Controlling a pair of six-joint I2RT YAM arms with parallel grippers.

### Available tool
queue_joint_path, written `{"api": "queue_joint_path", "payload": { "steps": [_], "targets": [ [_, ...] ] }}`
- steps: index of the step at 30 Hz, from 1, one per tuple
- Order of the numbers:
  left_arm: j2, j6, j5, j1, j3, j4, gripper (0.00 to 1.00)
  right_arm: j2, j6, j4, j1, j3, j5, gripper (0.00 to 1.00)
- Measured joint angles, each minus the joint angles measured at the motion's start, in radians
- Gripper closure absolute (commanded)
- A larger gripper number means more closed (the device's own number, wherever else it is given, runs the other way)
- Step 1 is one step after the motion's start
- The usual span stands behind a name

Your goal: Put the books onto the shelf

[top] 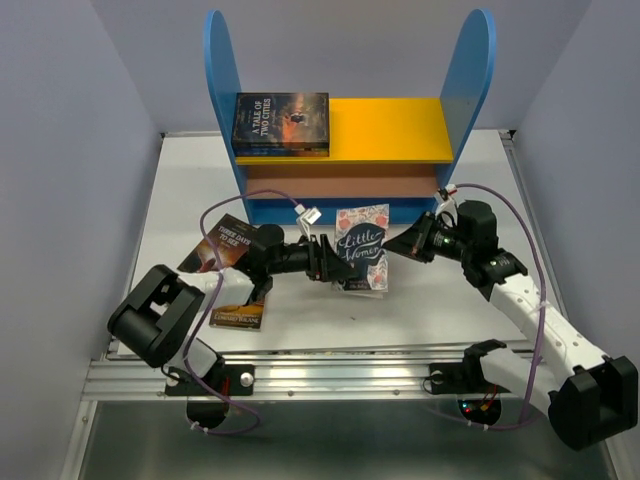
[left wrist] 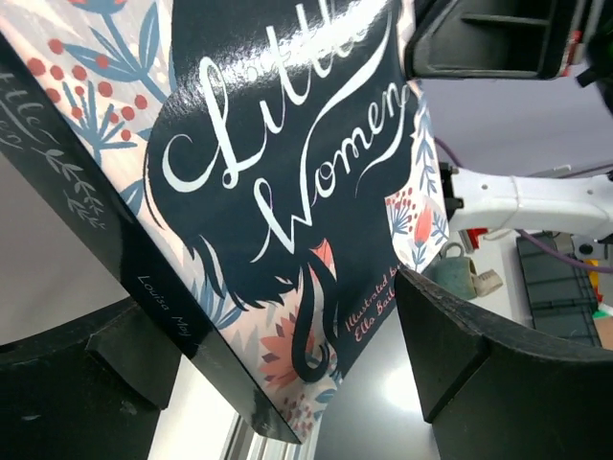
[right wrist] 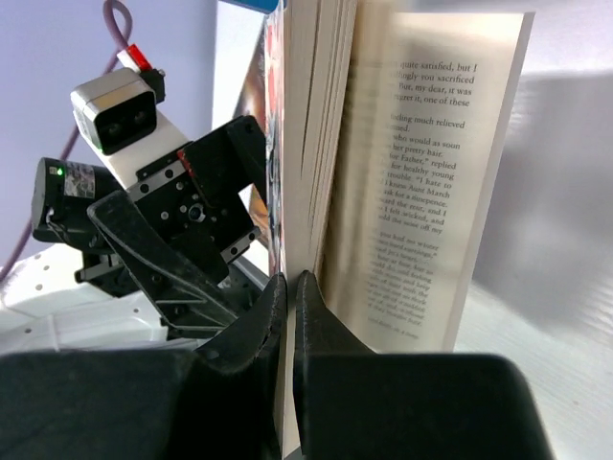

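Above the table (top: 180,190) before the shelf (top: 222,80), the right gripper (right wrist: 290,280) is clenched on an edge of Little Women (top: 362,245); only its wrist view shows pages splayed open. The left gripper (top: 328,263) gapes wide at the book's spine side. A Tale of Two Cities (top: 281,122) lies on the shelf's yellow board (top: 390,125).

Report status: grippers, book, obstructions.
Left gripper open around Little Women. Right gripper shut on its edge. A Tale of Two Cities shelved. Nothing blocking the shelf.
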Motion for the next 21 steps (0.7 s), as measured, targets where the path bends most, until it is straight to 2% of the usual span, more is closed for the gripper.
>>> {"api": "queue_joint_path", "payload": {
  "steps": [1,2,4,5,7,8,9,10,14,15,17,18,20,21],
  "targets": [
    [-0.016,0.000,-0.001,0.003,0.000,-0.005,0.16,-0.001,0.006,0.013,-0.002,0.000,-0.004,0.99],
    [-0.037,0.000,-0.006,0.009,0.000,-0.010,0.28,-0.002,0.013,0.032,-0.003,0.000,-0.009,0.99],
    [-0.064,0.005,-0.019,0.016,0.000,-0.026,0.43,-0.002,0.016,0.051,-0.005,0.000,-0.018,0.99],
    [-0.075,0.005,-0.022,0.020,0.000,-0.035,0.57,-0.002,0.017,0.059,-0.007,0.000,-0.024,0.99],
    [-0.100,0.006,-0.029,0.022,0.000,-0.053,0.71,-0.002,0.013,0.066,-0.008,0.000,-0.026,0.99],
    [-0.113,0.009,-0.034,0.021,0.000,-0.060,0.86,-0.001,0.008,0.066,-0.008,-0.001,-0.026,0.99],
    [-0.128,0.020,-0.042,0.021,0.000,-0.071,0.95,0.001,0.005,0.068,-0.008,-0.001,-0.027,0.99],
    [-0.139,0.027,-0.050,0.021,0.003,-0.087,1.00,0.003,0.000,0.073,-0.008,-0.001,-0.029,0.99],
    [-0.169,0.049,-0.071,0.018,0.015,-0.161,1.00,0.021,-0.030,0.075,-0.008,0.006,-0.035,0.98],
    [-0.171,0.052,-0.080,0.016,0.017,-0.171,1.00,0.031,-0.047,0.062,-0.006,0.016,-0.032,0.71],
    [-0.183,0.060,-0.101,0.013,0.023,-0.193,1.00,0.038,-0.076,0.029,-0.005,0.043,-0.012,0.34],
    [-0.193,0.062,-0.113,0.012,0.027,-0.206,1.00,0.038,-0.085,0.008,0.000,0.060,0.006,0.11],
    [-0.228,0.077,-0.148,0.008,0.038,-0.249,1.00,0.031,-0.129,-0.024,0.005,0.107,0.060,0.00],
    [-0.245,0.083,-0.163,0.007,0.045,-0.272,1.00,0.026,-0.137,-0.033,0.005,0.130,0.088,0.00]
  ]
}}
